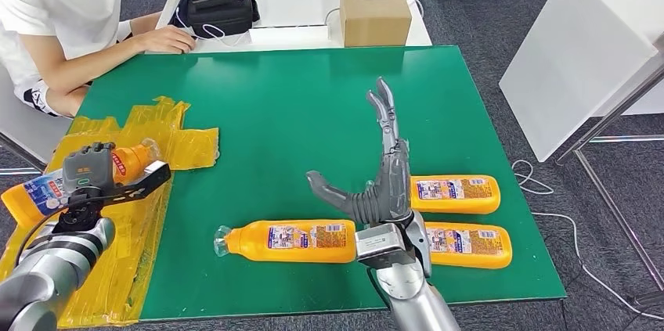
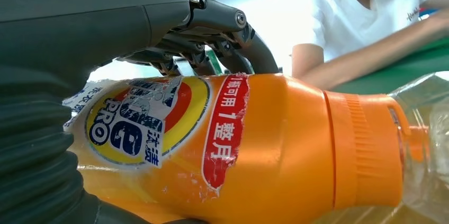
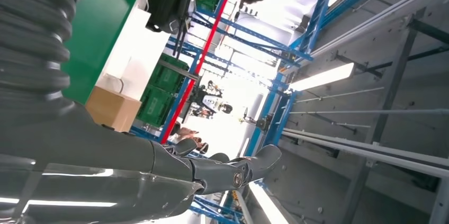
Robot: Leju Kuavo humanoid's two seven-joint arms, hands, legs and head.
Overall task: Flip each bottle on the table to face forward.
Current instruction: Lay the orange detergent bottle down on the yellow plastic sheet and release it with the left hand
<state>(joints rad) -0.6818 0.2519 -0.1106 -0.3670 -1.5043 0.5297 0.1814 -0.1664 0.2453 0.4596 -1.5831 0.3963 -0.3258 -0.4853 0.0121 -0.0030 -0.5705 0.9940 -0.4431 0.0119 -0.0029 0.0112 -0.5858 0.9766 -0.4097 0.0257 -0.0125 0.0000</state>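
Orange bottle point(image 1: 78, 178) is gripped by the left hand point(image 1: 88, 177) for turning forward; the right hand point(image 1: 380, 182) is kept open-fingered, empty.

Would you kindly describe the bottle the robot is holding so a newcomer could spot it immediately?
Find the yellow tape patch at the green table's left edge. Above it, the left hand grips an orange bottle; unlike the three lying flat on the mat, it is lifted.
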